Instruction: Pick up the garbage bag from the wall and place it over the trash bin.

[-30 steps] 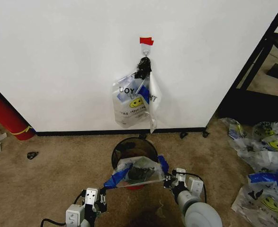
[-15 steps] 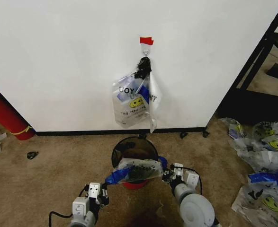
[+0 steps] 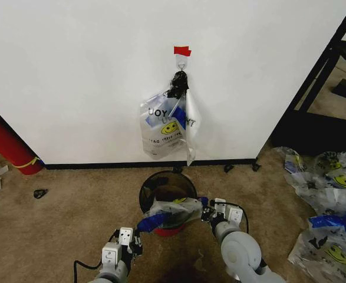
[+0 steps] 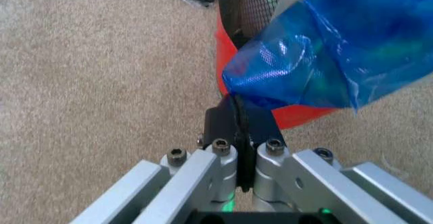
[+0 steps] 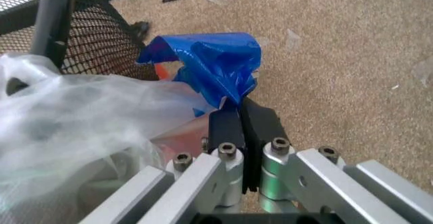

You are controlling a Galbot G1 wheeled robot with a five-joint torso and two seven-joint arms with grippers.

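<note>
The garbage bag, clear plastic with blue handles, is stretched between my two grippers over the near rim of the trash bin. The bin is round black mesh with a red base. My left gripper is shut on one blue handle, just beside the bin's red base. My right gripper is shut on the other blue handle, next to the mesh wall. On the wall, a bunch of bags hangs from a hook under red tape.
A long red cylinder leans at the left wall. Several loose bags lie on the carpet at the right, near a black frame. A small dark scrap lies on the carpet at the left.
Both grippers have carried the bag a little farther toward the wall, onto the bin's near rim. The handles sit closer together than before.
</note>
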